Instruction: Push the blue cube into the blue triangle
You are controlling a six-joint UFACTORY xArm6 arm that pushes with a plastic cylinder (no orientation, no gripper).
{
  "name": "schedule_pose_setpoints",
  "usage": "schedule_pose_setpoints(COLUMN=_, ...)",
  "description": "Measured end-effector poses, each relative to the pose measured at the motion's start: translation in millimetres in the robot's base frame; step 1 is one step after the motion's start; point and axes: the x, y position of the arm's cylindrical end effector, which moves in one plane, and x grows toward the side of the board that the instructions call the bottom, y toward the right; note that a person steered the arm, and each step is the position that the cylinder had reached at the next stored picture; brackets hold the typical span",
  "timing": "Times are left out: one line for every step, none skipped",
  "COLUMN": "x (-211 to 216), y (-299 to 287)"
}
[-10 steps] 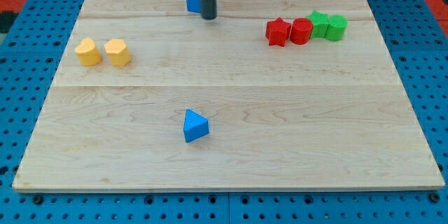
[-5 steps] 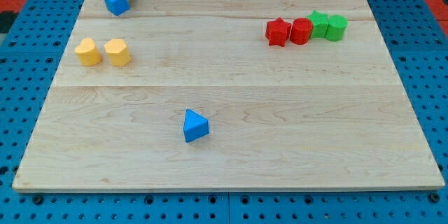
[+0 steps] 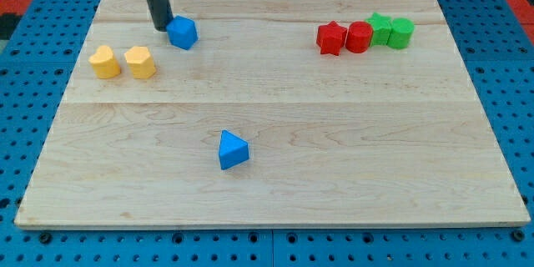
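The blue cube (image 3: 183, 32) sits on the wooden board near the view's top left. My tip (image 3: 161, 27) stands right beside it on its left, touching or nearly touching it. The blue triangle (image 3: 232, 150) lies lower down, near the middle of the board, well below and a little right of the cube.
Two yellow blocks (image 3: 104, 62) (image 3: 140, 62) sit side by side at the left, just below my tip. At the top right, a red star (image 3: 331, 38), a red cylinder (image 3: 360, 37) and two green blocks (image 3: 380, 28) (image 3: 401, 32) form a row. The wooden board (image 3: 334, 175) lies on a blue pegboard.
The blue cube was pushed left along the top edge, then right and down to its present spot. My tip moved from the cube's right to its left side.
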Motion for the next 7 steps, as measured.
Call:
schedule_pose_setpoints(x=3, y=33)
schedule_pose_setpoints(x=4, y=64)
schedule_pose_setpoints(x=35, y=75)
schedule_pose_setpoints(x=40, y=93)
schedule_pose_setpoints(x=53, y=115)
schedule_pose_setpoints(x=93, y=115)
schedule_pose_setpoints(x=128, y=114)
